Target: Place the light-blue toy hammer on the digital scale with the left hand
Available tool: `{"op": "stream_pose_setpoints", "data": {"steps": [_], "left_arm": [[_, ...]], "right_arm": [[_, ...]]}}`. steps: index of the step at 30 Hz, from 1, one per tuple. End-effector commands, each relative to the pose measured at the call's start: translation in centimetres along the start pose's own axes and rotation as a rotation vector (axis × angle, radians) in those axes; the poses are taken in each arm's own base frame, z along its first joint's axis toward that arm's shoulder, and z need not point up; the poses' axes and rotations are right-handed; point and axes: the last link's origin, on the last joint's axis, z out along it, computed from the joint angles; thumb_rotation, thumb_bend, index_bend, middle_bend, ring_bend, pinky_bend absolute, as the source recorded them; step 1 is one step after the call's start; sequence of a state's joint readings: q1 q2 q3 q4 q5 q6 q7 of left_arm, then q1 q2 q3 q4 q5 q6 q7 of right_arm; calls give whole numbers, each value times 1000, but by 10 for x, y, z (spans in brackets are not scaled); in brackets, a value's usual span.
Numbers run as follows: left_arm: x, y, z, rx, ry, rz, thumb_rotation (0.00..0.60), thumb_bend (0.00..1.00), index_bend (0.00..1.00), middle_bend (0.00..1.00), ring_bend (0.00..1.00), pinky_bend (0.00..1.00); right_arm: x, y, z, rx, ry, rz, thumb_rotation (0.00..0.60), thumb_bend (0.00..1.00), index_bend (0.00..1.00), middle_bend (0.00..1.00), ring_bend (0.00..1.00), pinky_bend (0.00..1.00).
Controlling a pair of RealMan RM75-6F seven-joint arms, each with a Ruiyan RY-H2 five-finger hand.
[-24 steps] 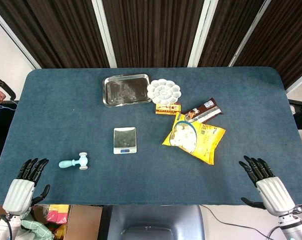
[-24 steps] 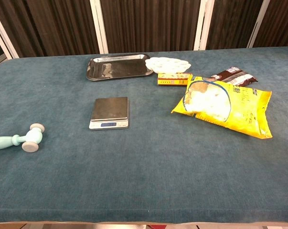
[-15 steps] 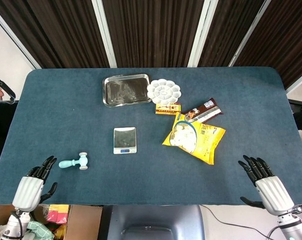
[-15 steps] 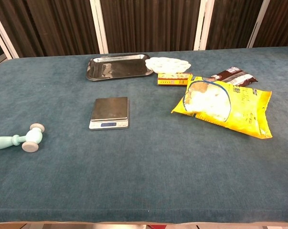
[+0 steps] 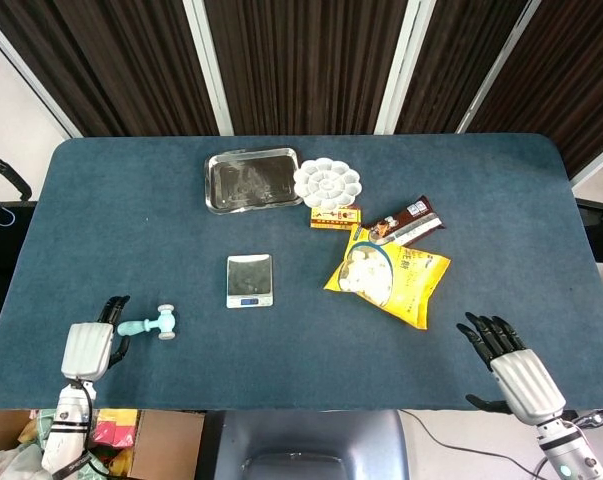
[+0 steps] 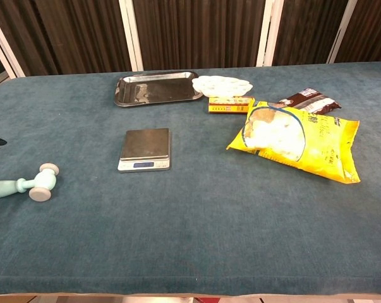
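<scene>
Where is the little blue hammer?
The toy hammer lies on the table's left side in the head view, just beside the left hand, left of the scale.

A lab-style test setup: a blue felt-covered table (image 5: 131,200) before dark slatted wall panels (image 5: 301,60), with cables (image 5: 451,430) and a cardboard box (image 5: 131,440) on the floor.
</scene>
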State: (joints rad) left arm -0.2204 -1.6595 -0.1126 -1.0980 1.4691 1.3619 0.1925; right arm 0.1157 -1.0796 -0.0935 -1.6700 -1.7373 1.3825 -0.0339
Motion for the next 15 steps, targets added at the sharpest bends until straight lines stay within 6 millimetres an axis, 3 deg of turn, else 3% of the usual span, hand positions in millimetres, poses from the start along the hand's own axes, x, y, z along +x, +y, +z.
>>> {"op": "stream_pose_setpoints", "data": {"steps": [1,4,15], "left_arm": [[-10,-2,4,35,-20,-16,600,364,217,237,954,973],[-21,-3,7,51,-48,0,600,367,243,257,954,973],[-30,2,10,50,-57,-5,600,368,300,297,956,973]], "right_arm": [[-2,-1,2,4,-23,-2,600,137,0,0,0,0],[-1,1,3,-9,-21,6,600,137,0,0,0,0],[-4,-1,6,-4,-31,3,600,137,0,0,0,0]]}}
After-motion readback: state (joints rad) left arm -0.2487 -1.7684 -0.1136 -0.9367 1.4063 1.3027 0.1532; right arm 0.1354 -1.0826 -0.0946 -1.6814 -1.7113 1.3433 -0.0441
